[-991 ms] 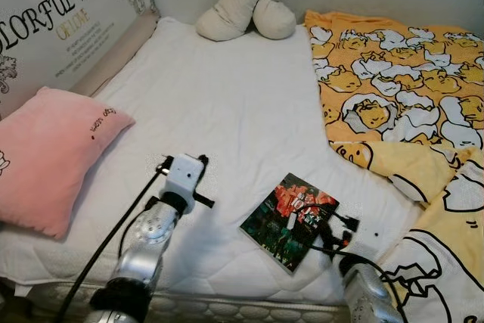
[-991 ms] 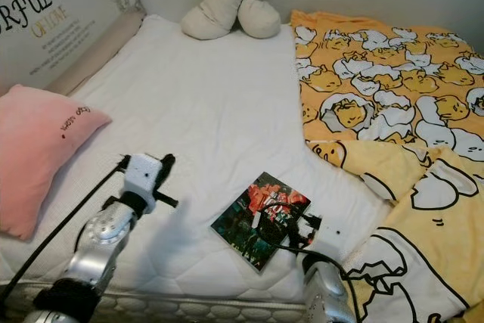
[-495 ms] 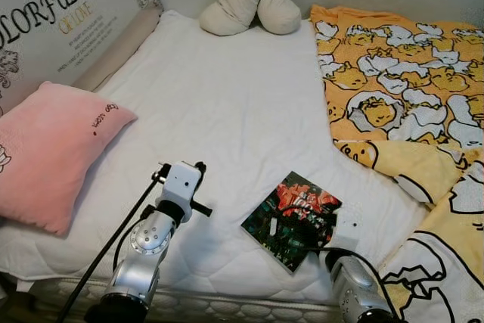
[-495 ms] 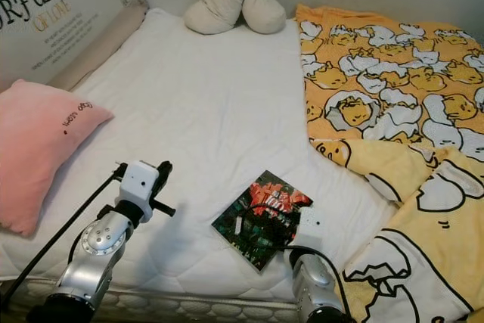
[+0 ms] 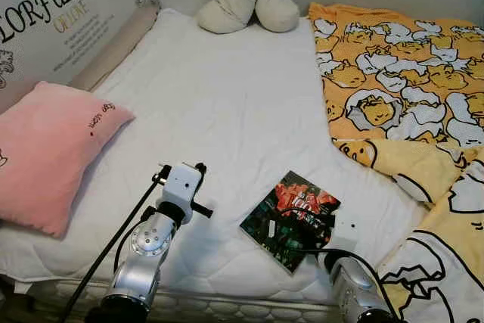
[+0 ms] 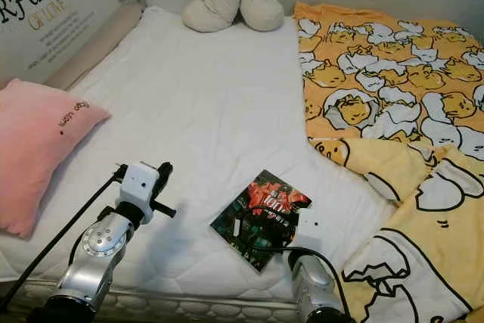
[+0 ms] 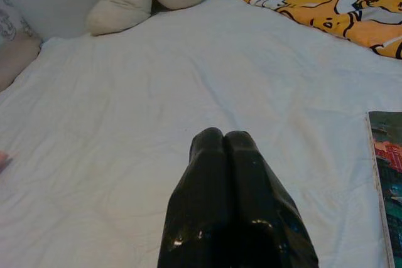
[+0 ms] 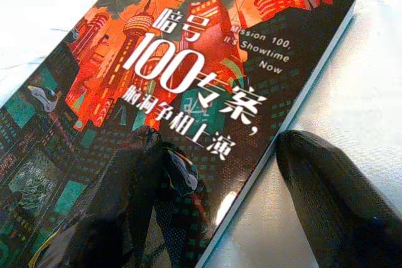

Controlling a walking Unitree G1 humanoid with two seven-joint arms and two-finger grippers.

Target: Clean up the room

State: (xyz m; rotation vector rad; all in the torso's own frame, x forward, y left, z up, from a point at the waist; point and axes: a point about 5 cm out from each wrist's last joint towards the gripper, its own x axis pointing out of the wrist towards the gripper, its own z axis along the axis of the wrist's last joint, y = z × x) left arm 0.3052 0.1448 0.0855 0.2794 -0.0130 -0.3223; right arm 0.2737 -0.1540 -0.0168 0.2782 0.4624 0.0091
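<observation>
The book is lying flat near the front edge of the white mattress — my right gripper is sitting spread wide, one finger over the cover, the other off its edge. My left gripper is hovering pinched together beside it — pink pillow further left.

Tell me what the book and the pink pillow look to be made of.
Book: paper with a glossy printed cover, likely a paperback; it shows sheen and a thin edge. Pink pillow: soft fabric, perhaps velvety plush; matte, puffy, with small embroidered lettering.
</observation>
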